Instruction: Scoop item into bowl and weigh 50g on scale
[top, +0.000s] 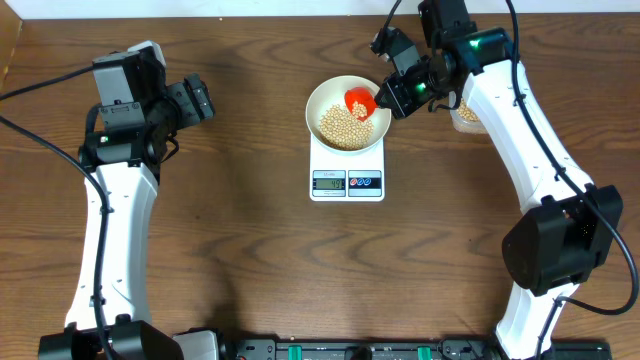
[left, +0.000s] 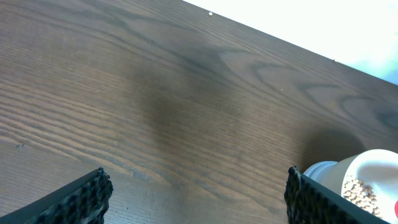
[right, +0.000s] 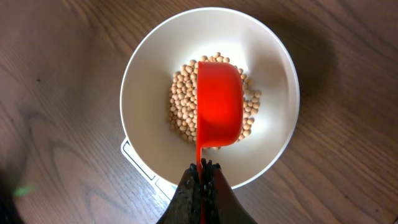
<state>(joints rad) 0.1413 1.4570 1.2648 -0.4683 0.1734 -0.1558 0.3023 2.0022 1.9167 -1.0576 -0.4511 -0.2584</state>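
The white bowl (top: 322, 100) sits on the small white scale (top: 347, 183) at the table's middle back. A heap of pale-tan beans (top: 340, 128) lies in the bowl. My right gripper (top: 397, 95) is shut on the handle of a red scoop (top: 361, 101), held tipped on its side over the bowl. In the right wrist view the scoop (right: 219, 102) hangs above the beans (right: 182, 99) in the bowl (right: 146, 93), with my right gripper (right: 201, 168) shut on its handle. My left gripper (top: 197, 100) is open and empty at the far left.
A clear tub holding more beans (top: 466, 113) stands behind my right arm, mostly hidden. The left wrist view shows bare wooden table (left: 186, 93) and the bowl's edge (left: 373, 177) at the lower right.
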